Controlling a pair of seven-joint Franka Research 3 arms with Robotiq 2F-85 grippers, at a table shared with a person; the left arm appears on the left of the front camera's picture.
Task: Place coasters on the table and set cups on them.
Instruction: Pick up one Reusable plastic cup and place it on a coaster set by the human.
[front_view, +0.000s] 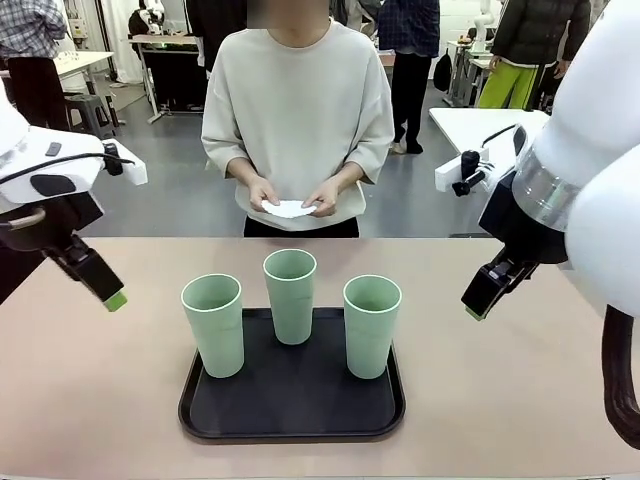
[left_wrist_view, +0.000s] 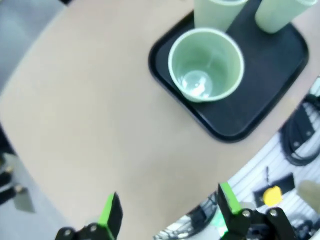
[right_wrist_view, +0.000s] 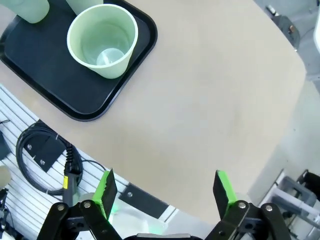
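Note:
Three pale green cups stand upright on a black tray on the beige table: left cup, middle cup, right cup. Across the table a person holds white coasters in both hands at waist height. My left gripper hovers open above the table, left of the tray; its wrist view looks down into the nearest cup, green pads apart. My right gripper hovers open to the right of the tray, and its wrist view shows the nearest cup with fingertips spread.
Bare tabletop lies on both sides of the tray and behind it toward the person. A white-topped table stands at the back right. Cables lie below the table's near edge.

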